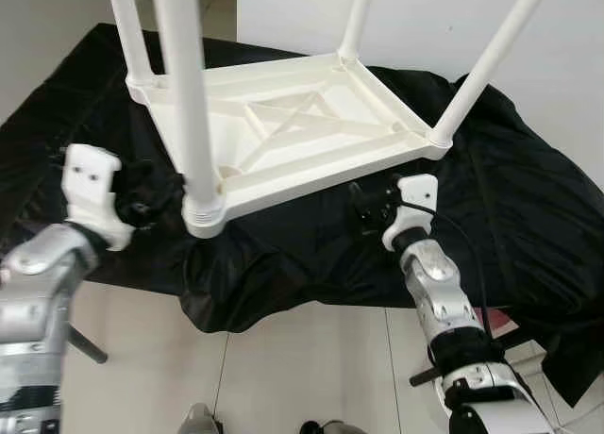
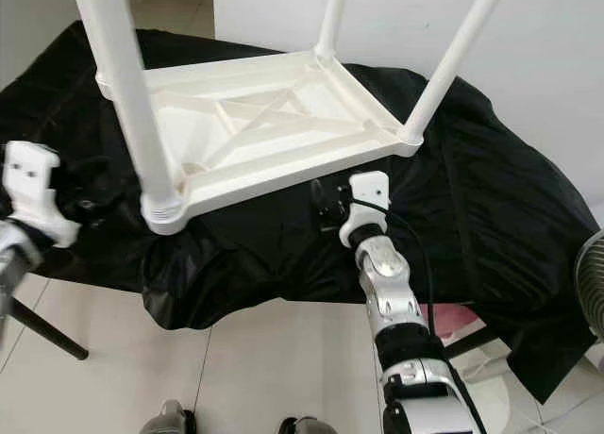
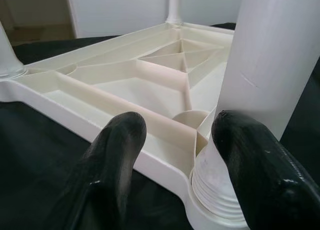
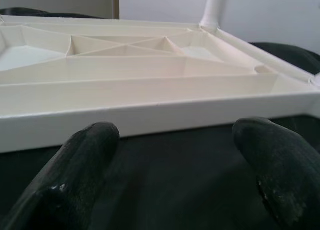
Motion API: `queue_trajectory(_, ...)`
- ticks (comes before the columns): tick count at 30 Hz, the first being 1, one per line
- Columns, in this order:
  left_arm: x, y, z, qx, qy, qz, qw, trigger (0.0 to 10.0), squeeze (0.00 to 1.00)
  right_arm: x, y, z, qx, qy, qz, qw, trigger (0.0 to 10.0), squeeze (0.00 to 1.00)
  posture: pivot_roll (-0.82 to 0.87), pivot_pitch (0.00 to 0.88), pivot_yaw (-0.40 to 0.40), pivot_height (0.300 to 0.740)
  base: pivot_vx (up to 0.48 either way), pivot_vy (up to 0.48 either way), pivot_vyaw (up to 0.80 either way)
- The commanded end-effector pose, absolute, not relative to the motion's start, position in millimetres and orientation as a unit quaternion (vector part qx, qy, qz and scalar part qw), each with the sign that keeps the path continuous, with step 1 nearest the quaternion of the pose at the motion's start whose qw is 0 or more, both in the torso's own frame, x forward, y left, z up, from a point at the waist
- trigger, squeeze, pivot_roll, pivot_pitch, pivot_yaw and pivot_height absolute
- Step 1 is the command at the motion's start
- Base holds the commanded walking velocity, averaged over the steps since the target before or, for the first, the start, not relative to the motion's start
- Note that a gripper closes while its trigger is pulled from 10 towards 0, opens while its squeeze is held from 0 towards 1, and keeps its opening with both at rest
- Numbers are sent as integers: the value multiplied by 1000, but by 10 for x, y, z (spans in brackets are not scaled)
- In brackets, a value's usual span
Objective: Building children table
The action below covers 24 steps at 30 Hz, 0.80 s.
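Table (image 1: 293,132) lies upside down on the black-draped bench (image 1: 528,217), legs up so they can be fitted. Left gripper (image 1: 156,193) at the near-left leg (image 1: 189,104) and right gripper (image 1: 363,208) by the near edge both have jaws spread, holding nothing.

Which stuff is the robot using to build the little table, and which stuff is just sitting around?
For the job:
white table, upside down on the black cloth
its four legs, like the near one
left pincer, open by that leg
right pincer, open at the table's edge

Just lying about:
pink thing under the cloth
fan at the side
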State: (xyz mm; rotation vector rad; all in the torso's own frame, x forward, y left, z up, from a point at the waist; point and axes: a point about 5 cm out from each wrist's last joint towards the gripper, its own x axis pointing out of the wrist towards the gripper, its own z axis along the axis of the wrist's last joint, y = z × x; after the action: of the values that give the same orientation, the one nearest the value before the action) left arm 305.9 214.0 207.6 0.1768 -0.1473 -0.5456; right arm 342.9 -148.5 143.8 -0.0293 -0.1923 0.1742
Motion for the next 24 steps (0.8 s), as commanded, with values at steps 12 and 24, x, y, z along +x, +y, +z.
queue_trajectory(12,3180,1552,2056,79,-100,-366,922,10000,0,3432,-1608,1290,-2,-55,10,998,10000,0,18,56,-77,740,0,0,0)
queue_trajectory(24,3075,951,1923,65,-90,-475,873,10000,0,3349,-1644,1276,-8,-62,3,998,10000,0,-24,76,-46,740,0,0,0)
